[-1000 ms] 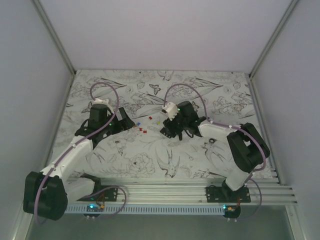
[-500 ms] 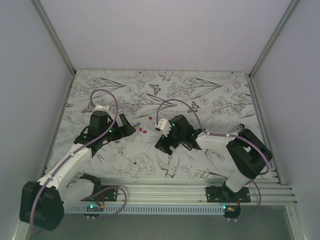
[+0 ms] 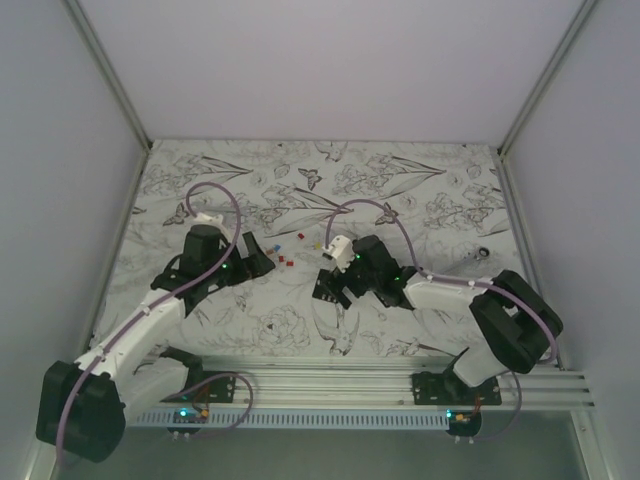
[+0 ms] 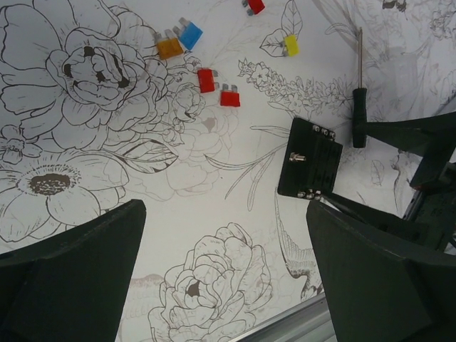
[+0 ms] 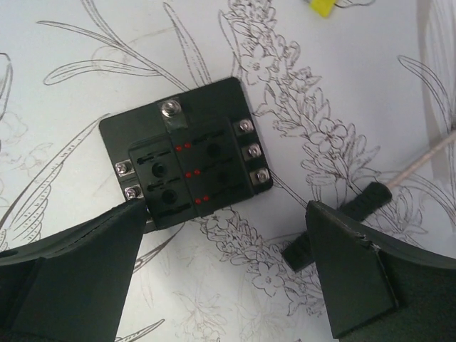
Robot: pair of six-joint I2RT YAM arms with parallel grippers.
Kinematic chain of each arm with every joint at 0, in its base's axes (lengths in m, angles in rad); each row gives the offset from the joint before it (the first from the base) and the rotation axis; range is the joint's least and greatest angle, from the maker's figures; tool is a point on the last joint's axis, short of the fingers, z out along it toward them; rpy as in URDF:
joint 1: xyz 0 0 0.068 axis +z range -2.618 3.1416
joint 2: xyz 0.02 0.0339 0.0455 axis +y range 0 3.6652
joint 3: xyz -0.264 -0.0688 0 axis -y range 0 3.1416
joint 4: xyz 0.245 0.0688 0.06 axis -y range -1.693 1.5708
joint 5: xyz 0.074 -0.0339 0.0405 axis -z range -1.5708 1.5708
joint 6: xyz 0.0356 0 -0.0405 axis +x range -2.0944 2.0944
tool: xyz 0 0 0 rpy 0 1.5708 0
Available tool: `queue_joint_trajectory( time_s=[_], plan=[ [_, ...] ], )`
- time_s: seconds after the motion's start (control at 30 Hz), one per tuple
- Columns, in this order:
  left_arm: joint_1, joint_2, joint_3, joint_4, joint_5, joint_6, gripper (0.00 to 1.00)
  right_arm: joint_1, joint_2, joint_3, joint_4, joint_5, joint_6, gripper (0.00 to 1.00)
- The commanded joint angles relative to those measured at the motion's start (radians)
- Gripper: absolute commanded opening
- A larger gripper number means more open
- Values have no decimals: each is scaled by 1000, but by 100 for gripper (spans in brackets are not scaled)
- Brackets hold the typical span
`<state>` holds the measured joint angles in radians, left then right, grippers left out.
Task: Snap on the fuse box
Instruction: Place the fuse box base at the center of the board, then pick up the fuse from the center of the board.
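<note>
Both spread: left end effector (image 4: 226, 214) waits; your right end effector (image 5: 224, 229) just opened above the fuse box (image 5: 187, 173), now lying free.

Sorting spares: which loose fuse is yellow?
The fuse nearest the tool; the others are red, orange or blue.

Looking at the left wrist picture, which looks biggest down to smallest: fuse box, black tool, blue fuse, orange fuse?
1. fuse box
2. black tool, longer but thin
3. blue fuse and orange fuse, alike
</note>
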<state>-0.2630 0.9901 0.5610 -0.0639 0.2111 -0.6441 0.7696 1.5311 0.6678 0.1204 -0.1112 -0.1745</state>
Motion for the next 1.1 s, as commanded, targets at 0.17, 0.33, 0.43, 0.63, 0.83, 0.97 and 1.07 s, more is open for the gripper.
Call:
queue_joint_trajectory(
  time_s=[0.17, 0.33, 0.43, 0.63, 0.83, 0.97, 1.07],
  plan=[
    [-46, 69, 27, -26, -69, 12, 98, -36, -82, -31, 64, 88, 86, 100],
    [-47, 138, 103, -84, -140, 88, 80, -36, -179, -61, 72, 68, 109, 100],
    [-48, 198, 157, -110, -192, 97, 69, -36, -244, -89, 67, 103, 137, 100],
    [-103, 399, 284, -160, -311, 137, 57, -35, -362, -204, 139, 205, 219, 100],
    [-153, 574, 408, -211, -476, 79, 61, -36, -445, -249, 205, 313, 256, 100],
    [-181, 686, 479, -221, -533, 54, 62, -35, -462, -263, 218, 376, 282, 100],
    [-196, 745, 525, -226, -546, 44, 62, -35, -458, -264, 216, 393, 289, 100]
  ],
)
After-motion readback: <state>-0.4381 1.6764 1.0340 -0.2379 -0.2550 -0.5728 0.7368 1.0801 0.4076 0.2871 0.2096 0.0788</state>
